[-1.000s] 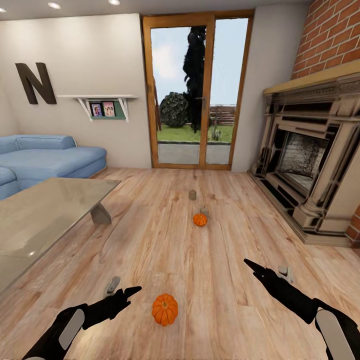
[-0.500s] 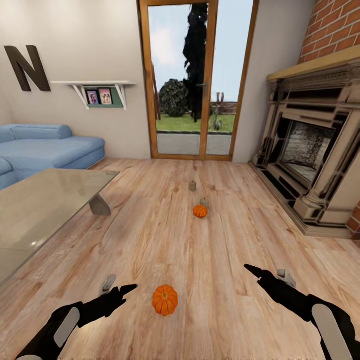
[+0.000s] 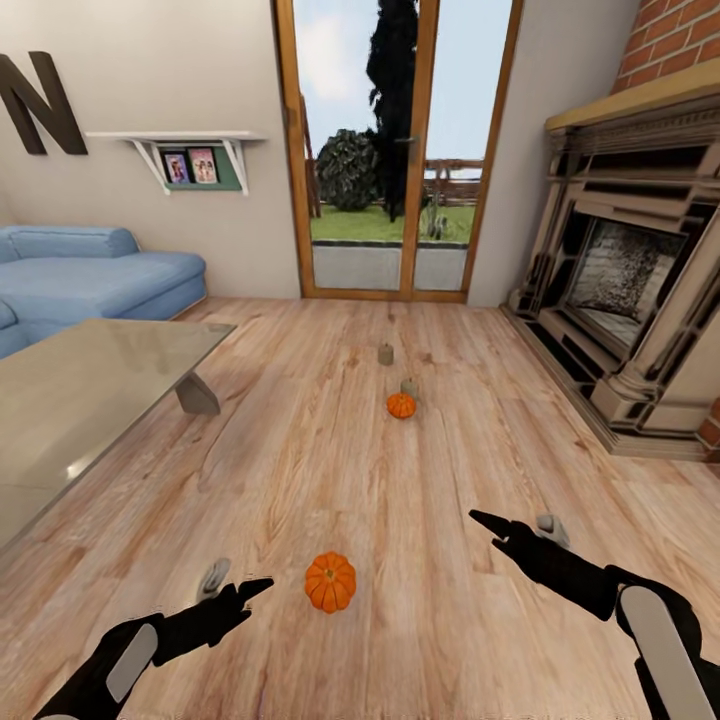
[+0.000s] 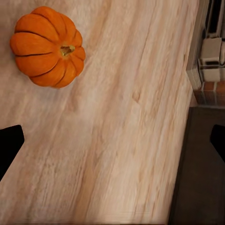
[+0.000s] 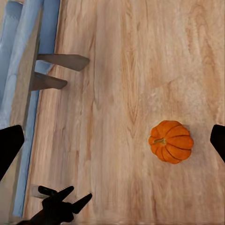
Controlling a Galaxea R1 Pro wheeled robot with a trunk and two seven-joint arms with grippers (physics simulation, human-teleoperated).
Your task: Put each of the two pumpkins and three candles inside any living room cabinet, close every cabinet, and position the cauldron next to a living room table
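The larger pumpkin (image 3: 330, 582) sits on the wood floor between my arms, also seen as pumpkin (image 4: 47, 46) and pumpkin (image 5: 170, 141). The smaller pumpkin (image 3: 401, 405) lies farther ahead, with one candle (image 3: 409, 388) just behind it and another candle (image 3: 385, 354) beyond. My left gripper (image 3: 240, 592) hangs open just left of the larger pumpkin, not touching it; left gripper (image 4: 112, 145) holds nothing. My right gripper (image 3: 510, 527) is open, to the pumpkin's right and farther forward; right gripper (image 5: 112, 140) is empty too. The grey glass table (image 3: 80, 400) stands at the left. The cauldron is out of view.
A stone fireplace (image 3: 620, 300) lines the right wall, and a glazed door (image 3: 390, 150) stands at the back. A blue sofa (image 3: 90, 280) sits behind the table. A dark brown surface (image 4: 197, 168) lies past the fireplace base; I cannot tell what it is.
The whole picture has shifted upward and spread out, so the camera has moved. The larger pumpkin now sits level with my left fingertip. Both grippers stay open.
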